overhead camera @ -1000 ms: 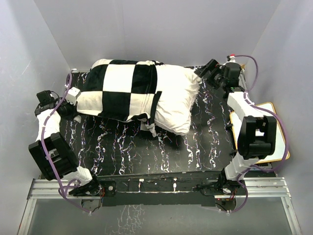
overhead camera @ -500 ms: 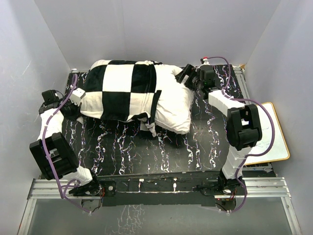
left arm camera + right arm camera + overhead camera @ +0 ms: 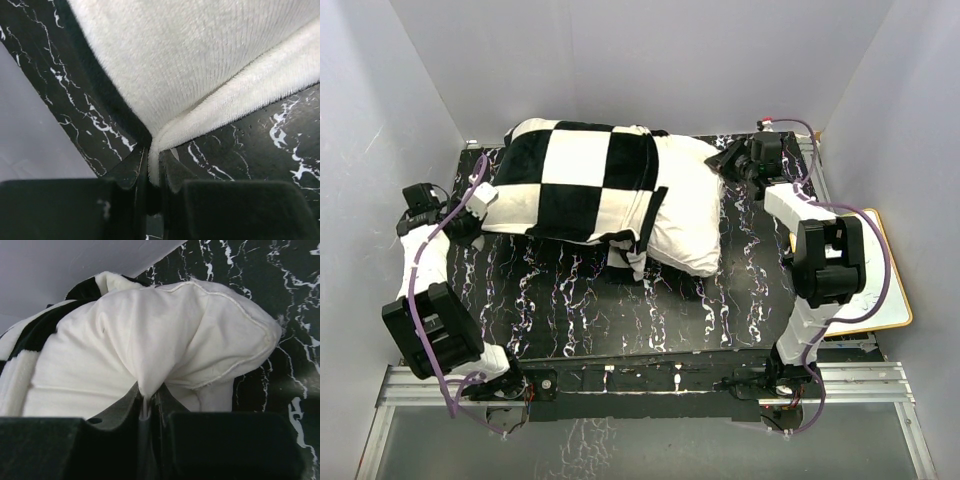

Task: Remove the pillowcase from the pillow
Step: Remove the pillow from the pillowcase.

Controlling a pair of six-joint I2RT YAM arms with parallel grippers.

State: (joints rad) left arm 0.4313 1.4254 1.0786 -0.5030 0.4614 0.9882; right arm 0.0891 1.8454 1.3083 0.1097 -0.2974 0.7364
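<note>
The black-and-white checkered pillowcase covers the left part of the off-white pillow, whose bare right end sticks out on the black marbled table. My left gripper is shut on the pillowcase's white plush edge at its left end. At the pillow's far right corner, my right gripper is shut on a pinch of the pillow's plain fabric. In the right wrist view a strip of the pillowcase shows behind the pillow.
Bunched folds of black and white cloth hang at the pillowcase's open end. A flat white board with an orange rim lies off the table's right edge. Grey walls close in on three sides.
My right gripper moved in to the pillow's far right corner, shut on its fabric and drew back right a little. The pillow and pillowcase shifted right and back. The left gripper stays shut.
</note>
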